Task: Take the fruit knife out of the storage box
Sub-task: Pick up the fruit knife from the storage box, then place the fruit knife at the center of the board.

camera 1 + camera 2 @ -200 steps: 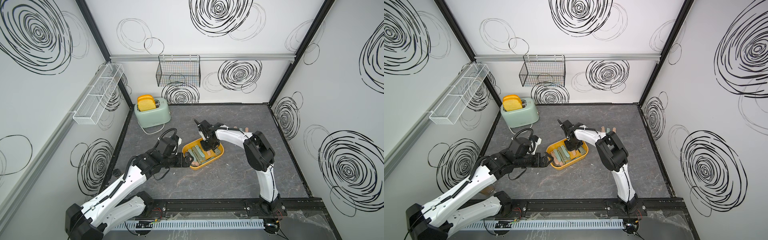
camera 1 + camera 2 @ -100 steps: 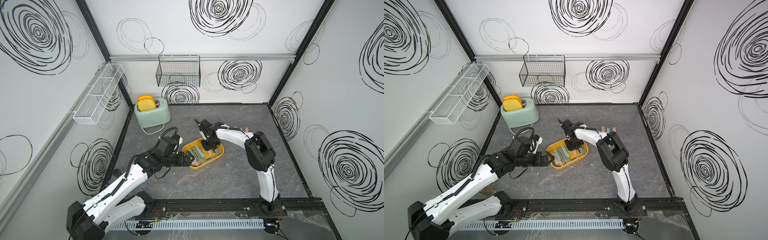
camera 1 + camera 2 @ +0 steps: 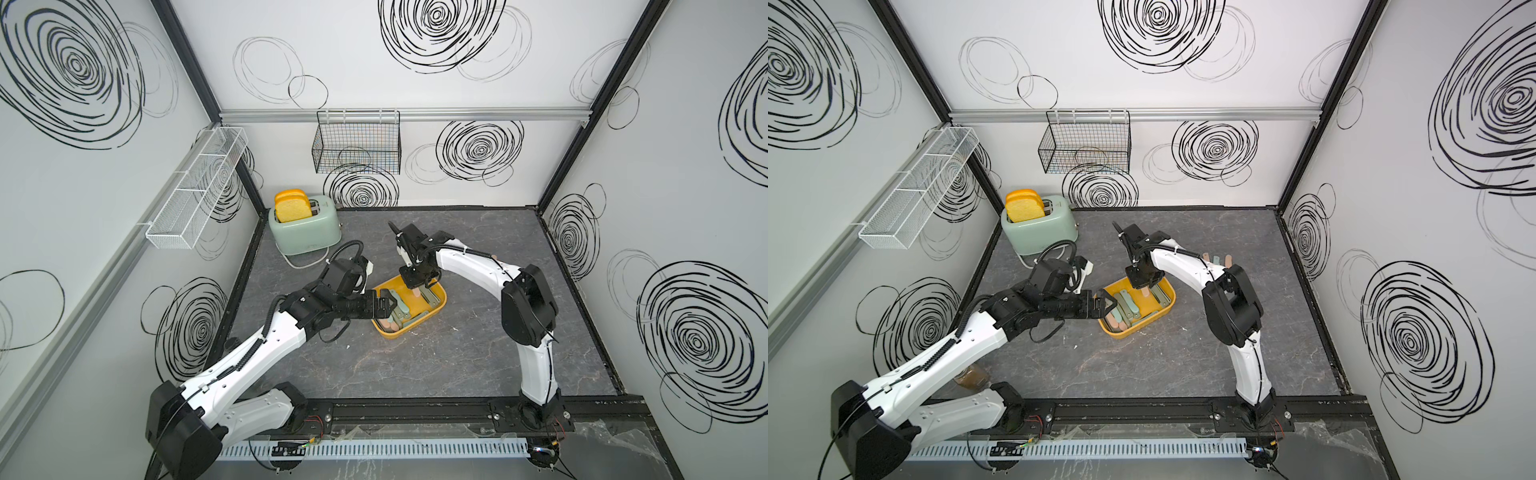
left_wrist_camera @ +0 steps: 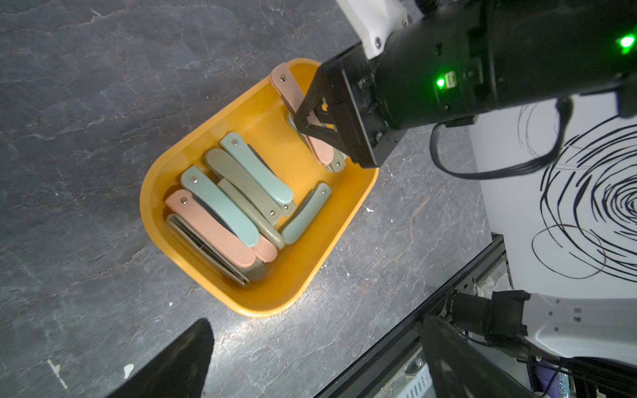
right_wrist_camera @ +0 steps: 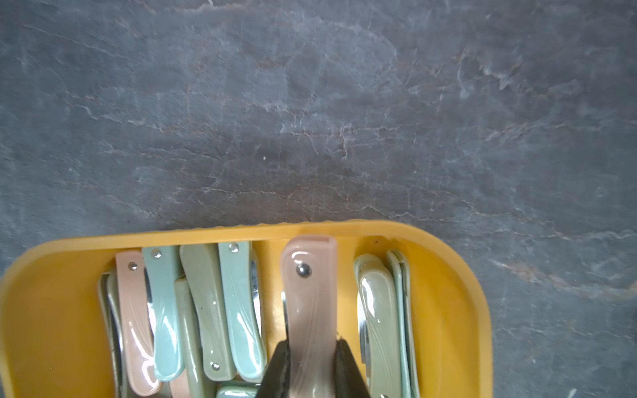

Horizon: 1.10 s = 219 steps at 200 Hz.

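The pink plastic-handled folding fruit knife [image 5: 310,303] is sitting pinched between the closed fingers of the right gripper [image 5: 312,361]. It is just above the mustard-yellow, round-cornered plastic storage box [image 3: 437,308], toward the 1 o'clock corner in a top view. The left gripper [image 3: 390,305] is hovering at the box's 9 o'clock rim, jaws spread wide, holding nothing. A mint-green toaster [image 3: 305,230] is standing at 10 o'clock.

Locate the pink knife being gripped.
Right wrist view: the pink knife is clamped in the right end effector, just above the storage box, between a teal knife and a green knife.

One storage box [image 4: 310,262], one toaster [image 3: 305,232], two baskets [image 3: 357,149] [image 3: 195,195]
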### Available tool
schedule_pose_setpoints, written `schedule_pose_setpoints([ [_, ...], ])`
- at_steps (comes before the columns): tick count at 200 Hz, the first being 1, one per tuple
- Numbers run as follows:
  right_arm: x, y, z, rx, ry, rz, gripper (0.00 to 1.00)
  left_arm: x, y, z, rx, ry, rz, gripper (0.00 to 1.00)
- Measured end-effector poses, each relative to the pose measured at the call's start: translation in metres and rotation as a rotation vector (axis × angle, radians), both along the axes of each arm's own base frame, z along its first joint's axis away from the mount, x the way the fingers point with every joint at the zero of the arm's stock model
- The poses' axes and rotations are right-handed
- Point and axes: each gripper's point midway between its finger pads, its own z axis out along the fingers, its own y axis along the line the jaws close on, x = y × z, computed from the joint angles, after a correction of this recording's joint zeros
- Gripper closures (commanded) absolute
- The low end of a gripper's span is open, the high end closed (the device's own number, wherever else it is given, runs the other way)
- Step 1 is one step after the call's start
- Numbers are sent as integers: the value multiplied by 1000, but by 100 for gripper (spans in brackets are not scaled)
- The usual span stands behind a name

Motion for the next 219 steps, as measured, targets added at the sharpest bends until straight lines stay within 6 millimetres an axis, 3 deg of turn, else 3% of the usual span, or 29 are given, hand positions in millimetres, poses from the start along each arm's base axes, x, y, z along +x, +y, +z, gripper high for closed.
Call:
schedule_pose_setpoints([
  [32, 24, -17, 19, 30, -33, -57, 86, 16, -13, 5, -17, -11, -5, 2],
  [100, 83, -115, 20, 29, -52, -285, 85, 56, -46, 3, -55, -23, -16, 2],
  [141, 102, -159, -1, 9, -38, -364, 85, 77, -76, -4, -75, -17, -42, 2],
  [183, 111, -178, -47, -31, 27, -380, 85, 95, -108, -2, -96, -23, -83, 2],
  [219, 114, -185, -77, -58, 74, -380, 84, 102, -116, 3, -107, -31, -95, 2],
])
